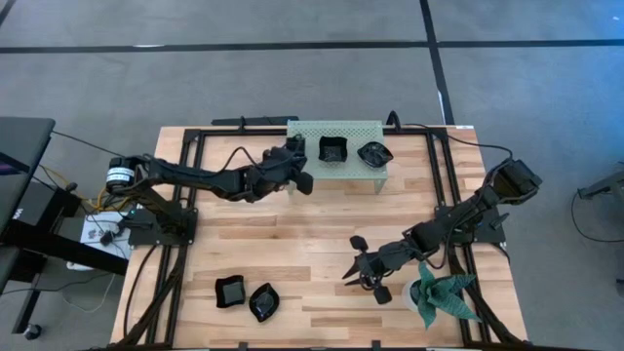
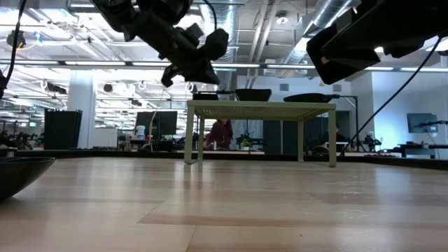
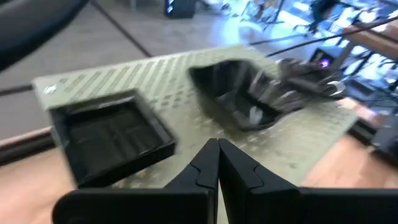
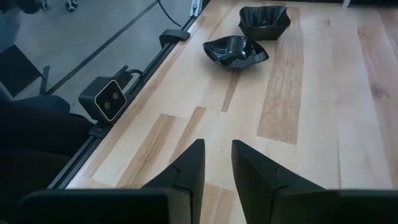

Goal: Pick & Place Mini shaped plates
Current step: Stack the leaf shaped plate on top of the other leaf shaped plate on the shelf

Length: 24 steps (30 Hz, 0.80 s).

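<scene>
The left gripper (image 1: 305, 181) is hanging pinched together and empty beside the pale green perforated stand (image 1: 304, 132), where a square plate (image 1: 333, 149), a scalloped plate (image 1: 374, 153) and another plate are sitting just beyond its tips. The right gripper (image 1: 353, 259) is hovering with a narrow gap, holding nothing, over the wooden table (image 1: 292, 244); two more plates (image 1: 248, 295) are lying ahead of it. A potted plant (image 1: 441, 295) is standing behind it. A large open hall with ceiling ducts (image 2: 280, 21) is stretching out behind.

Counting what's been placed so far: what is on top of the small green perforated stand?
Three black mini plates sit on the stand: a square plate, a scalloped plate beside it and another plate beyond. The left arm covers the stand's left end, where the square plate sits.
</scene>
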Tool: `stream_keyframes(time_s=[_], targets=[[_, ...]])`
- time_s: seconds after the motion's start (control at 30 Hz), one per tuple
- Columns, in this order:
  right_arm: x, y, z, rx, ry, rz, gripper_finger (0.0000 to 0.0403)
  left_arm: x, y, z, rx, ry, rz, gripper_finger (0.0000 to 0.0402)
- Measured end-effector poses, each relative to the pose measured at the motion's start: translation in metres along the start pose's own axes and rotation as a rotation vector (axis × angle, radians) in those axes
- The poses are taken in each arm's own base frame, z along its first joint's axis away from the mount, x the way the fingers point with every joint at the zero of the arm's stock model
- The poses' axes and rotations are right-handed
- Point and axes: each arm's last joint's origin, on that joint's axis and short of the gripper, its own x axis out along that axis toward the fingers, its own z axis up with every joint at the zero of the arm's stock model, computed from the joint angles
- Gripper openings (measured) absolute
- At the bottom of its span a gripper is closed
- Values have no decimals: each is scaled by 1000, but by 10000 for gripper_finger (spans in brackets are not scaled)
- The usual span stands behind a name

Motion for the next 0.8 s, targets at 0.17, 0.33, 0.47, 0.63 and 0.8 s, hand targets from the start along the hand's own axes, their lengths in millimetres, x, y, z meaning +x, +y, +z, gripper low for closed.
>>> stream_keyframes(time_s=[0.17,0.33,0.47,0.63,0.8], targets=[[0,-2,0,0,-1,-7,75,-10,-18,5,27,-88,-103,7],[0,-2,-2,-2,22,-10,75,-29,-42,-2,42,-44,-348,7],[0,-3,-5,-4,55,-15,75,-58,-70,-18,85,27,-562,7],[1,-3,-6,-5,61,-17,75,-111,-102,-43,129,66,-722,8],[1,-3,-4,-3,39,-13,75,-165,-119,-68,151,60,-718,31]])
